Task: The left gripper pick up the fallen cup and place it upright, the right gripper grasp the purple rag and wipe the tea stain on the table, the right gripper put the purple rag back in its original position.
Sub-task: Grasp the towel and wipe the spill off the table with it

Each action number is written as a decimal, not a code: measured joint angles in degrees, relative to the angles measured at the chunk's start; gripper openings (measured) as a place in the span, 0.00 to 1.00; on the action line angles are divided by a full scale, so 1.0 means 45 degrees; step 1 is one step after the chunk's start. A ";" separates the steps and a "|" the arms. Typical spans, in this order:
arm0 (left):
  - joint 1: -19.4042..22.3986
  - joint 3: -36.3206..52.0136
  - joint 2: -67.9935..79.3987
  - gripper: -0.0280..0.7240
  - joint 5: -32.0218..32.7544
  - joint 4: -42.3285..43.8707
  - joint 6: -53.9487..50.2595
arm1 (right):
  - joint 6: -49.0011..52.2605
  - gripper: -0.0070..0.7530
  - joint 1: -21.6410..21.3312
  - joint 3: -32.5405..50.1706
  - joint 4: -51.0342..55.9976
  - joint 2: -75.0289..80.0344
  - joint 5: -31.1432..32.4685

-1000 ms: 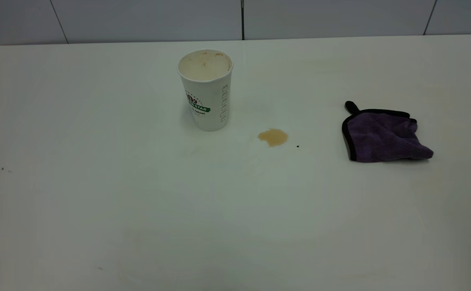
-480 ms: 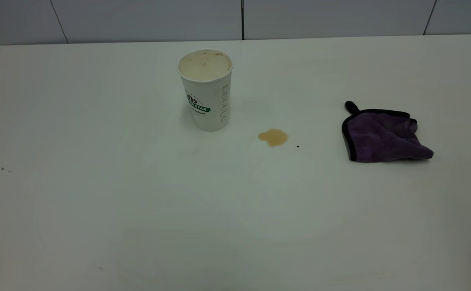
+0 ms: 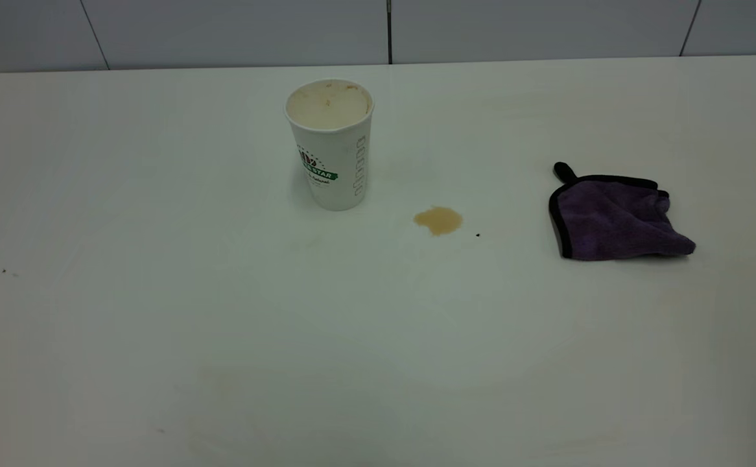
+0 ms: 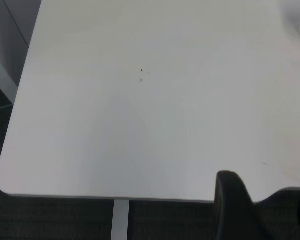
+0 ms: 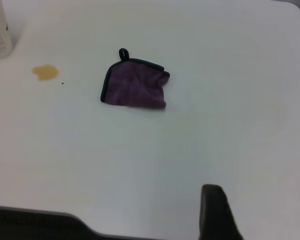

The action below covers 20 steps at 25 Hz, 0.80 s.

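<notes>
Exterior view showed nothing changed over the last second: cup [image 3: 330, 144] upright, stain [image 3: 438, 220] unwiped, rag [image 3: 614, 218] lying well apart on the surface [image 3: 222, 337]. Both grippers sat back near the edge, their jaws partly open; probably wiping came next.

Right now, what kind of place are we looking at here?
Probably a lab or test room rather than a kitchen: a plain white table against a grey panelled wall, holding only a cup, a tea stain and a purple rag.
</notes>
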 joint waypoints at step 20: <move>0.0000 0.0000 0.0000 0.51 0.0000 0.0000 0.0004 | 0.0352 0.66 0.0000 -0.0455 -0.0030 0.0407 -0.0158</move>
